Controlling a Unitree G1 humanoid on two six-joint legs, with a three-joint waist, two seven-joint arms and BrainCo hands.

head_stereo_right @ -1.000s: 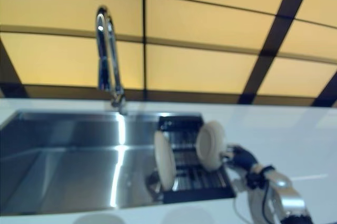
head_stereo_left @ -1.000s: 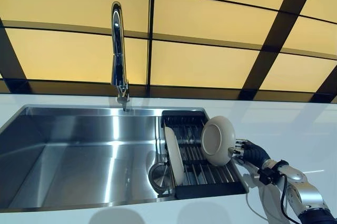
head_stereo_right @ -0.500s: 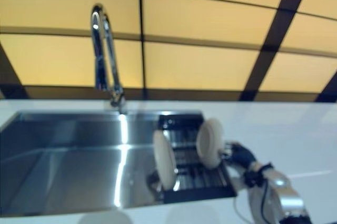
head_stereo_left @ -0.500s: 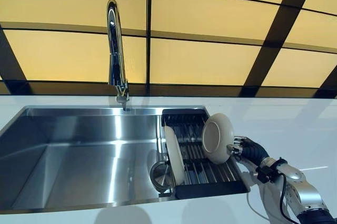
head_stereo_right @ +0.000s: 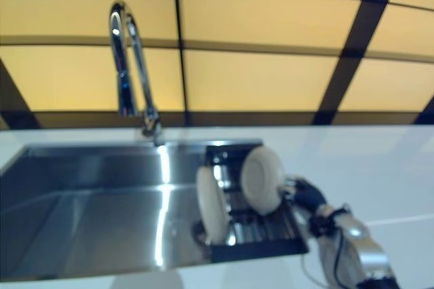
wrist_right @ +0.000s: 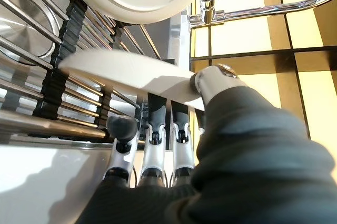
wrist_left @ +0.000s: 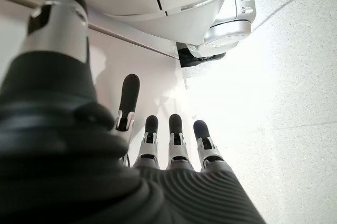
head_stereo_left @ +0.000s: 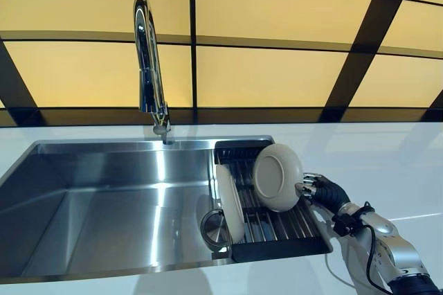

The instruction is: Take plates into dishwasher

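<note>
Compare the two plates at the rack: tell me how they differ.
The held plate is pinched at its rim by the right hand and tilted over the rack; the slotted plate stands free, on edge. The held plate shows its round face; the slotted plate shows mostly its edge. Both are cream-white.

plates (head_stereo_left: 277,177) cream | rack (head_stereo_left: 277,229) black | sink (head_stereo_left: 104,205) steel-grey | wall (head_stereo_left: 277,66) yellow, black-gridded

The left hand (wrist_left: 168,145), fingers straight and holding nothing, hangs over a pale speckled floor (wrist_left: 284,77) that stretches beyond its fingertips.
</note>
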